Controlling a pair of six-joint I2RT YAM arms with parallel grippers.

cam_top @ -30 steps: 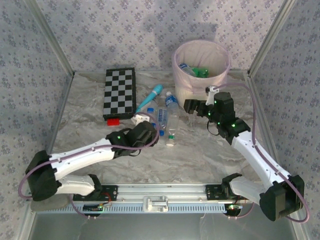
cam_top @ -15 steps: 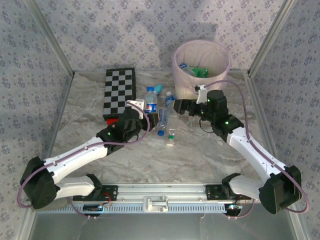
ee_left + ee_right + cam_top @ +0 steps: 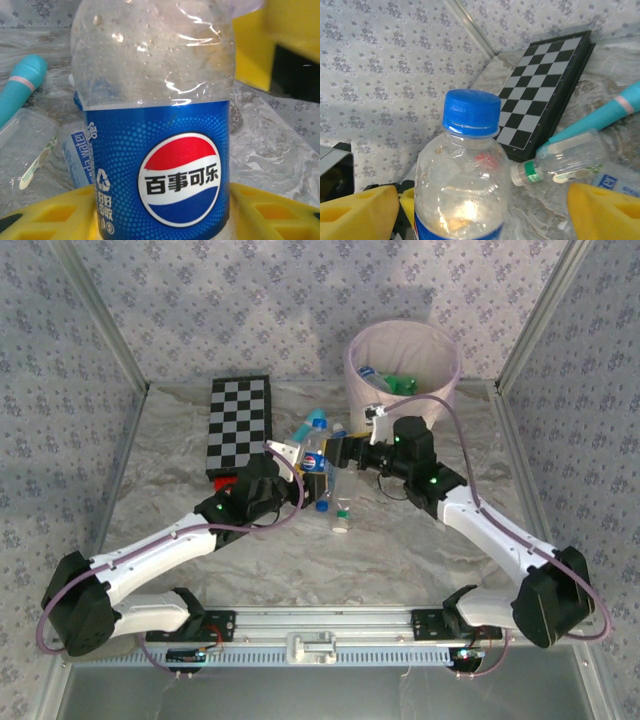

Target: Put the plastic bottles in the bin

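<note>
My left gripper (image 3: 300, 462) (image 3: 160, 212) is shut on a clear plastic bottle (image 3: 314, 445) (image 3: 155, 100) (image 3: 462, 185) with a blue Pepsi label and blue cap, holding it upright above the table's middle. My right gripper (image 3: 342, 453) (image 3: 480, 215) stands open with a yellow pad on each side of that bottle's upper part, apart from it. Three more clear plastic bottles (image 3: 343, 492) (image 3: 560, 165) lie on the table just below. The cream bin (image 3: 372, 412) with its pink liner stands at the back right, with bottles (image 3: 392, 382) inside.
A black-and-white checkerboard (image 3: 240, 425) (image 3: 545, 90) lies at the back left, with a small red thing (image 3: 225, 483) at its near end. A teal wand (image 3: 20, 90) (image 3: 615, 112) lies behind the bottles. Patterned walls close in the table.
The left arm has lifted the Pepsi bottle off the table and stood it upright. The right gripper has swung left from beside the bin to the bottle, its jaws narrowing.
</note>
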